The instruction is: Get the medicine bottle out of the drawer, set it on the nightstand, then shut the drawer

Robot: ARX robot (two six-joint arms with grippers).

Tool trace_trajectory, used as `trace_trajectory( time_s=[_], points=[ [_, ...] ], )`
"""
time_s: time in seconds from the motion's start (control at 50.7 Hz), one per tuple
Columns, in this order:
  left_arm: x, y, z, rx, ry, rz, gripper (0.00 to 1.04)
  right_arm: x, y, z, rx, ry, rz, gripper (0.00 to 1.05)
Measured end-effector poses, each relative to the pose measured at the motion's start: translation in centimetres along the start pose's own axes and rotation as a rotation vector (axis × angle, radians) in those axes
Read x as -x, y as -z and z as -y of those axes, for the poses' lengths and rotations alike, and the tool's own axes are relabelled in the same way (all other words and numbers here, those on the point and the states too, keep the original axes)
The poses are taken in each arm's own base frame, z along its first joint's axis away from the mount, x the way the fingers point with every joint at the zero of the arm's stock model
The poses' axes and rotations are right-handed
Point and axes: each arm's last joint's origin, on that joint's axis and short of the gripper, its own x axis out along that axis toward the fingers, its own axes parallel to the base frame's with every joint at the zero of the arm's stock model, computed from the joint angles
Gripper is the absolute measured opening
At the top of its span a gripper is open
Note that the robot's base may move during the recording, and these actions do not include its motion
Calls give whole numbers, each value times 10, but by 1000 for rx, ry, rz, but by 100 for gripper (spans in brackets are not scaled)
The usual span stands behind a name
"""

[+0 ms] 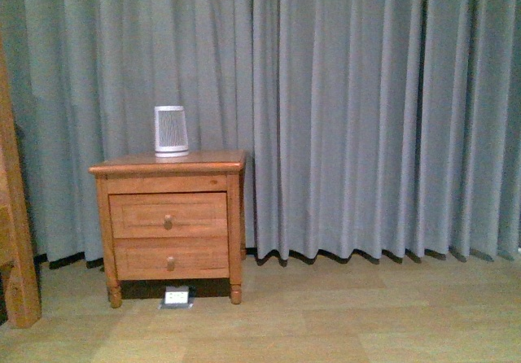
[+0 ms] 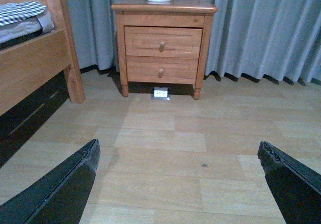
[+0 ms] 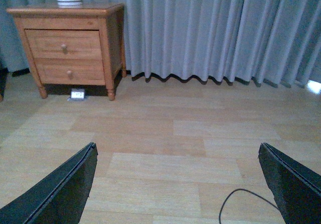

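The orange-brown nightstand (image 1: 167, 166) stands against the grey curtain, left of centre. Its upper drawer (image 1: 168, 215) is shut, with a round knob. It also shows in the left wrist view (image 2: 163, 41) and the right wrist view (image 3: 62, 43). The medicine bottle is hidden; no small white bottle shows in any view. My left gripper (image 2: 178, 151) is open and empty, far back from the nightstand over the wooden floor. My right gripper (image 3: 176, 151) is open and empty, further to the right, also over the floor. Neither arm shows in the front view.
A tall white-grey ribbed device (image 1: 171, 130) stands on the nightstand top. The lower drawer (image 1: 171, 259) is shut. A small white box (image 1: 177, 296) lies under the nightstand. A wooden bed frame (image 2: 35, 68) stands to the left. A black cable (image 3: 235, 201) lies on the floor.
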Motion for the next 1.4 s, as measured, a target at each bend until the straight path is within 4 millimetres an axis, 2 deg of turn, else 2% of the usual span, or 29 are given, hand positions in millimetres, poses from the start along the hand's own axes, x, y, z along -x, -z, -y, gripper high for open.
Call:
trace_trajectory(
  time_s=[1.401],
  points=[
    [0, 0, 0, 0, 0, 0, 98, 0, 0, 0, 0, 0, 0, 98]
  ],
)
